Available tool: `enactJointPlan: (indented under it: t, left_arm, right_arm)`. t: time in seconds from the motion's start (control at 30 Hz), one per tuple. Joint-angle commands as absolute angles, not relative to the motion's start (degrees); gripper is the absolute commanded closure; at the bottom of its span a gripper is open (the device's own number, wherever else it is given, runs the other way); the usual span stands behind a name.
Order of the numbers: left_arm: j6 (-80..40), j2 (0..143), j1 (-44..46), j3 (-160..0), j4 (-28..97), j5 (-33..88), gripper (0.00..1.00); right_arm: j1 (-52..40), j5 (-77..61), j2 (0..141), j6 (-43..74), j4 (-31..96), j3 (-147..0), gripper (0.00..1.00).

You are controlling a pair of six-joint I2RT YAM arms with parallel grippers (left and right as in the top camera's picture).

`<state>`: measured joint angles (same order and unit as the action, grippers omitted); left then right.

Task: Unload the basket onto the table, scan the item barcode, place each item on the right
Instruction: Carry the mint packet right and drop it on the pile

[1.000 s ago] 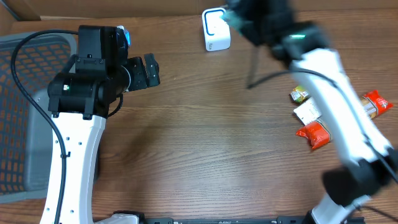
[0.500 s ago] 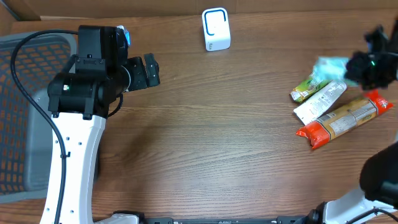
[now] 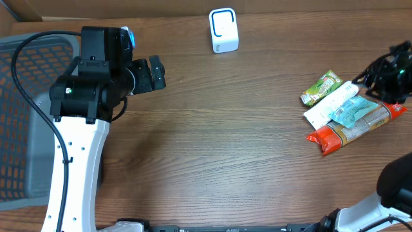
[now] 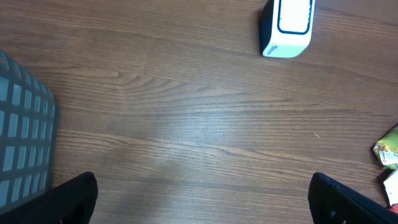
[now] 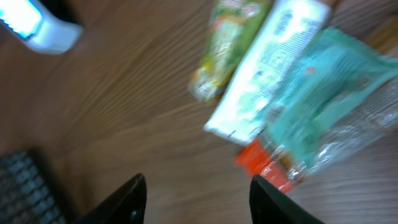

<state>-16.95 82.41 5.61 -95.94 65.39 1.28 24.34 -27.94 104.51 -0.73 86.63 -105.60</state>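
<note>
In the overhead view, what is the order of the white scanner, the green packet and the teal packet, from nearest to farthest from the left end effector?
From the left end effector:
1. White scanner, at the top centre.
2. Green packet, on the right side.
3. Teal packet, still farther right.

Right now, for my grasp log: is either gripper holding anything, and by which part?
Nothing is held. The left gripper and right gripper are both open and empty; the teal packet lies free on the orange-ended pack.
</note>
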Motion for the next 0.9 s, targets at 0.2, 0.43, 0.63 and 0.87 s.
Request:
enactJointPlan:
  t: [0.2,0.43,0.63,0.87]
  left_arm:
    - [-16.3,82.5,5.7,-96.5,65.4,1.5,0.00]
    - [-16.3,82.5,5.7,-96.5,65.4,1.5,0.00]
    - [-16.3,82.5,5.7,-96.5,65.4,1.5,0.00]
    - [-16.3,82.5,5.7,-96.5,65.4,1.5,0.01]
  right_arm:
    - [15.5,-39.1,87.5,-2.9,97.0,-124.7,0.00]
    - [7.3,-39.1,72.3,-3.0,97.0,-124.7,0.00]
    - [7.0,-34.0,63.5,-3.2,97.0,-124.7,0.00]
    - [7.0,-25.0,54.9,-6.5,97.0,-123.0,0.00]
